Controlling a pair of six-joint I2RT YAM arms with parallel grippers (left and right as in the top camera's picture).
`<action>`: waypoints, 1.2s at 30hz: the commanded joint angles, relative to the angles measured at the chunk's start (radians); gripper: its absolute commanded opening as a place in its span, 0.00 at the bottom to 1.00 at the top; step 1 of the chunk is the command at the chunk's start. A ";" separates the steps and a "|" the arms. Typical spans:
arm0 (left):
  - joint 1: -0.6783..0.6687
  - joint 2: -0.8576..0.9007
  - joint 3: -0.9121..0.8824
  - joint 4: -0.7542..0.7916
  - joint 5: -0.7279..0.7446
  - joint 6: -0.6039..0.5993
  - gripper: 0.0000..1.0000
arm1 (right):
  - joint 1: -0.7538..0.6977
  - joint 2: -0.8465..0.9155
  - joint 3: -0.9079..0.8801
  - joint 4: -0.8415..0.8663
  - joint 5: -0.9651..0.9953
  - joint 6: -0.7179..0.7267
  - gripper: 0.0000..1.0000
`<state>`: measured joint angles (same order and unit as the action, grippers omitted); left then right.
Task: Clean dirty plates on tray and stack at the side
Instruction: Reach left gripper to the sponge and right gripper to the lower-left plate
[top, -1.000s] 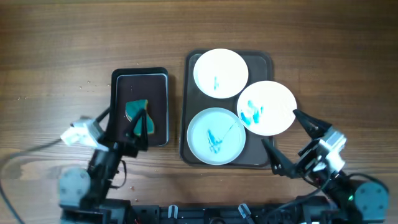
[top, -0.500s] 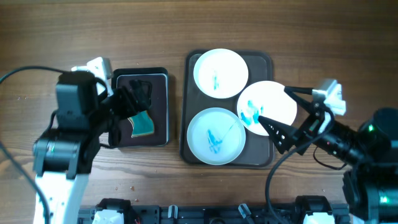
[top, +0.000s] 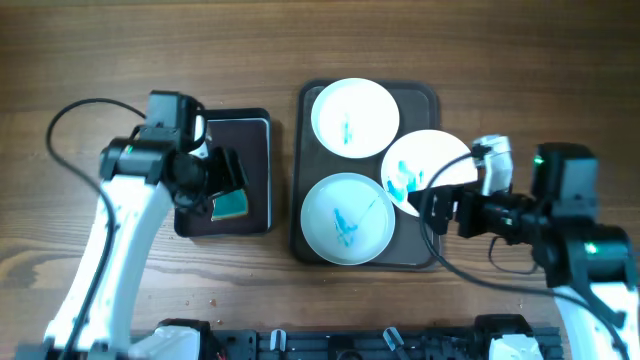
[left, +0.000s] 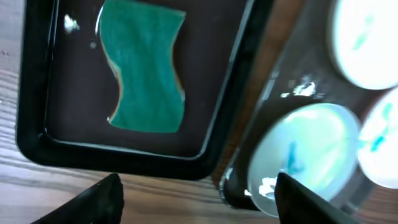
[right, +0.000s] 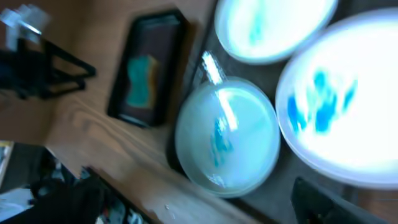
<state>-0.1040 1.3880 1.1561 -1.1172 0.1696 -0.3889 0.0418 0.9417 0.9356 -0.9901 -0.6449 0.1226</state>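
A dark tray (top: 424, 103) holds three white plates smeared with blue. One plate (top: 355, 117) is at the back, one (top: 420, 165) at the right, and one (top: 347, 218) at the front. A green sponge (top: 232, 204) lies in a small black tray (top: 250, 150) to the left. My left gripper (top: 222, 175) is open and empty above the sponge (left: 146, 74). My right gripper (top: 440, 205) is open and empty above the right plate's front edge. The right wrist view shows the front plate (right: 227, 134) and the right plate (right: 342, 93).
The wooden table extends bare behind and to both sides of the two trays. The left arm's cable loops over the table at the far left (top: 60, 125). The front plate also shows in the left wrist view (left: 305, 155).
Both arms have come down lower over the trays. The left gripper has lowered over the sponge tray, and the right gripper has lowered over the right plate.
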 joint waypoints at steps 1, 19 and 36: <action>-0.005 0.067 0.015 0.014 -0.082 -0.011 0.74 | 0.089 0.051 -0.052 -0.006 0.195 0.125 0.90; -0.007 0.269 -0.197 0.354 -0.157 -0.045 0.43 | 0.340 0.162 -0.095 0.118 0.271 0.274 0.74; -0.006 0.206 -0.075 0.278 -0.085 -0.037 0.52 | 0.340 0.162 -0.095 0.116 0.271 0.281 1.00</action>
<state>-0.1047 1.6199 1.0622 -0.8299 0.0612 -0.4259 0.3771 1.0950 0.8436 -0.8749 -0.3840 0.3931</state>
